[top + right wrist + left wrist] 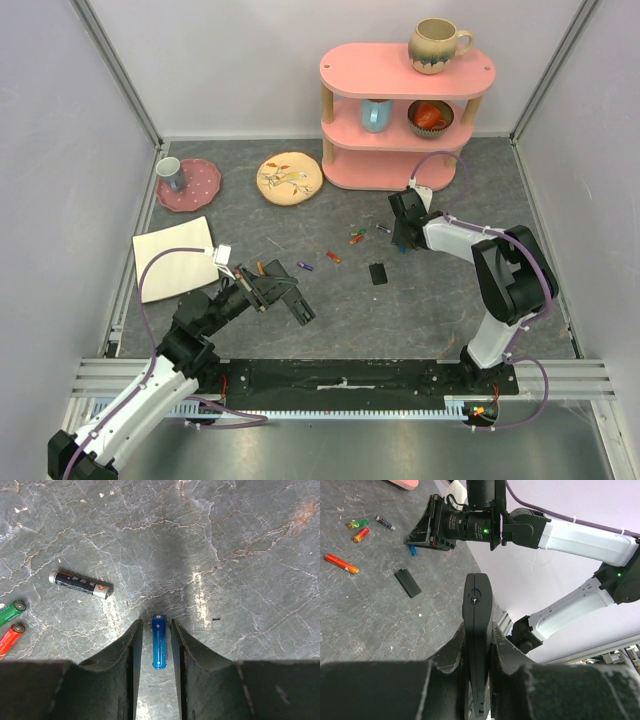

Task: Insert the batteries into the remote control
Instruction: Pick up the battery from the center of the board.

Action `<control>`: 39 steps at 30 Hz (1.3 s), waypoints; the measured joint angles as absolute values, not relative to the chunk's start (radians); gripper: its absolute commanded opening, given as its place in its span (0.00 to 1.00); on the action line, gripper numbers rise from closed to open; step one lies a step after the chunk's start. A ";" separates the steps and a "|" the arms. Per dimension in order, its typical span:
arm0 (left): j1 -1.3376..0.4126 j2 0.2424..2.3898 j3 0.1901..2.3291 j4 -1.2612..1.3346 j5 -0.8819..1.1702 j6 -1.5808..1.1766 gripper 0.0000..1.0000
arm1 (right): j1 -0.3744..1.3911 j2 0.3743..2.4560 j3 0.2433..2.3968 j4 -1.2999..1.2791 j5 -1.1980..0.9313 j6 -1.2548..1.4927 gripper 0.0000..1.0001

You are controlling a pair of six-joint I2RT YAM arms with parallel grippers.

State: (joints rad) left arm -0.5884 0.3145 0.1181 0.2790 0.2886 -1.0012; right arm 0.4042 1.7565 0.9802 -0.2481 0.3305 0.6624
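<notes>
The long black remote control (pixel 477 610) stands edge-up between the fingers of my left gripper (pixel 478 635), which is shut on it; from above, the remote (pixel 300 308) sticks out of that gripper (pixel 278 290) toward the front right. My right gripper (pixel 155 627) is down at the table, open, its fingers on either side of a blue battery (pixel 159 642) with a thin gap on each side. Other batteries lie to its left: a black one (pixel 80 584), a green one (pixel 11 612) and a red one (pixel 10 639). An orange battery (pixel 341 563) lies nearer the middle.
A small short black piece (pixel 378 273) lies flat between the two grippers. A pink shelf (pixel 400 165) with mugs stands at the back right. A floral plate (pixel 289 178), a pink plate (pixel 205 185) with a cup and a white board (pixel 175 258) are at back left.
</notes>
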 measured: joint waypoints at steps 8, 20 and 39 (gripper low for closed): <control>-0.588 0.335 0.117 0.300 0.289 -1.002 0.02 | 0.404 1.746 0.967 -0.248 0.332 0.656 0.27; -0.588 0.340 0.110 0.309 0.289 -1.002 0.02 | 0.404 1.735 0.957 -0.254 0.333 0.657 0.00; -0.588 0.750 0.158 0.567 0.320 -1.026 0.02 | 0.817 1.044 0.942 -0.427 0.184 0.504 0.00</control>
